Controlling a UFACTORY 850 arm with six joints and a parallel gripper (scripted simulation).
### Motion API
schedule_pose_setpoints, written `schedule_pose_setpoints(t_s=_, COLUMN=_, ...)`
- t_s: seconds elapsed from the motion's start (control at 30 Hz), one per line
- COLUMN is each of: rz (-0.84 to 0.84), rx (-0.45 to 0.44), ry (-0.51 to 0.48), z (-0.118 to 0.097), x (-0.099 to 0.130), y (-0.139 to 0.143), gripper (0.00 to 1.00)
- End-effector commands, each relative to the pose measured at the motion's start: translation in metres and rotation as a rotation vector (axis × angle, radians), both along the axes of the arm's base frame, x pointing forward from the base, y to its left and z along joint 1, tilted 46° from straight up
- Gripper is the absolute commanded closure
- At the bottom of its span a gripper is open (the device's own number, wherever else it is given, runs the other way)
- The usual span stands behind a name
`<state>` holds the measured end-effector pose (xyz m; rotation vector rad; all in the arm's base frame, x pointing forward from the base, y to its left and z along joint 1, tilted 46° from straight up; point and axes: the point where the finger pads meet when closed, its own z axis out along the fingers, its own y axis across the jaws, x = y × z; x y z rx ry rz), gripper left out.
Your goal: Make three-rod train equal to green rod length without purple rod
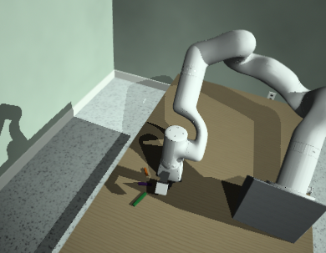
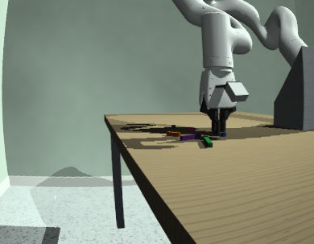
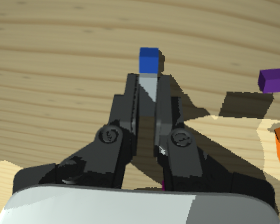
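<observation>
Arm [image 1: 191, 91] bent low, jaws clamped on grey rod [image 3: 148, 87]

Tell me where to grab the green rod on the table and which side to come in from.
Grip the green rod at its middle, across its two long sides, coming straight down from above. It lies flat on the table, apart from the purple rod, so its long sides look free. The gripper is shut on a grey rod now.
</observation>
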<state>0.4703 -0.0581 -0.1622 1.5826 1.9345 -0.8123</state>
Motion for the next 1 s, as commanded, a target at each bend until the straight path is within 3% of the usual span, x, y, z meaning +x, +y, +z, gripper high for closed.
schedule_pose_setpoints(t_s=0.0, rz=0.001, rx=0.0, ry=-0.001, z=0.0002, x=0.0007, y=0.0004, gripper=0.96)
schedule_pose_setpoints(t_s=0.93, rz=0.001, rx=0.0, ry=-0.001, z=0.0002, x=0.0007, y=0.0004, gripper=0.96)
schedule_pose_setpoints(t_s=0.97, rz=0.001, rx=0.0, ry=-0.001, z=0.0002, x=0.0007, y=0.0004, gripper=0.92)
